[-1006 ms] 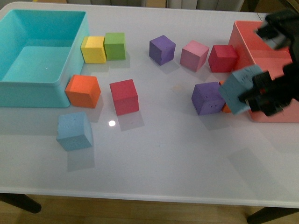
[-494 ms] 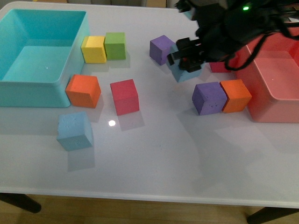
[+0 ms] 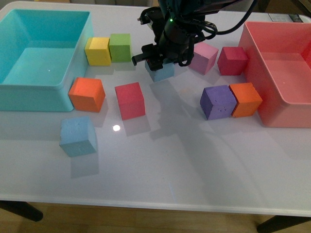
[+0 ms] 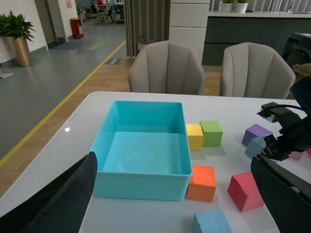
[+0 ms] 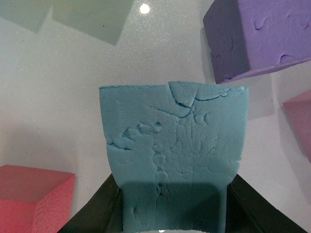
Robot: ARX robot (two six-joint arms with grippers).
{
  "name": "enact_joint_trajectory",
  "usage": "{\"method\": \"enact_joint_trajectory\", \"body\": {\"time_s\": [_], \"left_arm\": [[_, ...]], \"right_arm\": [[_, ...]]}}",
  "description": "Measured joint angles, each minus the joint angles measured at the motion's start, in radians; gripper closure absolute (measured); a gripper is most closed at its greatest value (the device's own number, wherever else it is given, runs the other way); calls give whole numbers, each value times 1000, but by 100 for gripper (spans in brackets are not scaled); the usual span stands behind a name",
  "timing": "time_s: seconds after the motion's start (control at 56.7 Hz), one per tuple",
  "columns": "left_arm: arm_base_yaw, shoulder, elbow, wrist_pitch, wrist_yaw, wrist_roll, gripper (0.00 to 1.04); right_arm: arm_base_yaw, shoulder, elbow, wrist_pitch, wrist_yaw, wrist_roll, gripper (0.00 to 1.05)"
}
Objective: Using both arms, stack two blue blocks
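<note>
Jaws of right gripper (image 3: 158,63) tight on 1 blue block (image 5: 174,145); left gripper's (image 4: 173,160) wide apart.

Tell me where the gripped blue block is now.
In the front view, the held blue block is in the right gripper, mid-scene toward the back, between the green block to the left and the pink block to the right.

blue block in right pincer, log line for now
right pincer: shut on blue block | other blue block: free | stack: not done
</note>
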Motion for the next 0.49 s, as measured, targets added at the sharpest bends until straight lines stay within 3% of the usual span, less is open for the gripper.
{"method": "enact_joint_trajectory", "body": {"time_s": [0.37, 0.494], "left_arm": [[0, 0, 0, 0, 0, 0, 9], [0, 0, 0, 0, 0, 0, 9]], "right_arm": [[13, 81, 96, -51, 11, 19, 65], [15, 84, 90, -48, 11, 21, 47]]}}
